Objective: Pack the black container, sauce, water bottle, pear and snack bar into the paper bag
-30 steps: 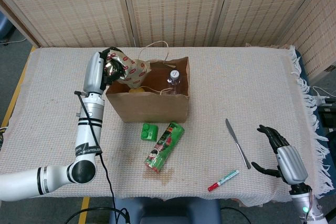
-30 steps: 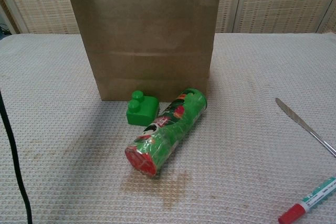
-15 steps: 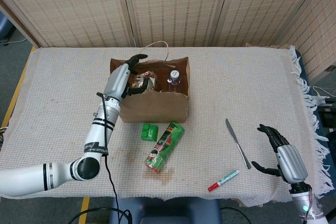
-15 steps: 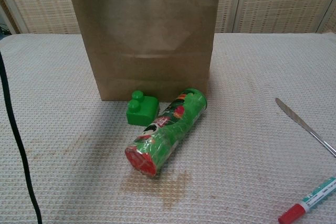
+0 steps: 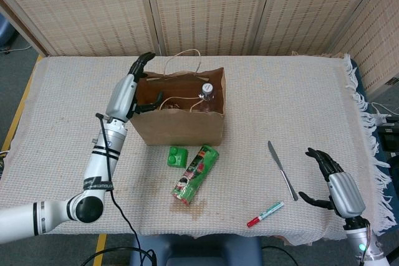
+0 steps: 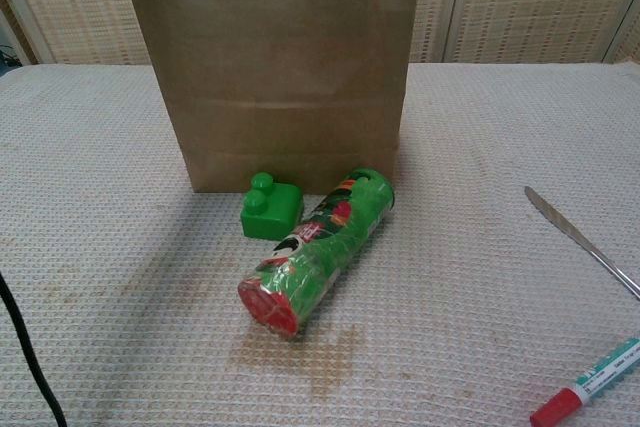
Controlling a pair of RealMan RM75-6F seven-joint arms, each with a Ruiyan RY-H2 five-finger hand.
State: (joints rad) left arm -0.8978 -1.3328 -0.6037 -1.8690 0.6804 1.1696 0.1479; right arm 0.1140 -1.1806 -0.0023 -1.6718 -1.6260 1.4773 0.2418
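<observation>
The cloth-covered desk (image 5: 262, 104) is carrying the paper bag (image 5: 177, 116) at twelve o'clock. The left robot hand (image 5: 138, 73) is hovering spread and empty at its nine o'clock rim. The right robot hand (image 5: 327, 175) is resting spread at four o'clock.

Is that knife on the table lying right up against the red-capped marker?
No, the knife lies apart from the marker, with bare tablecloth between them.

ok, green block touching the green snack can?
Touching. In the chest view the green block sits pressed against the upper side of the lying green can, no cloth visible between them.
</observation>
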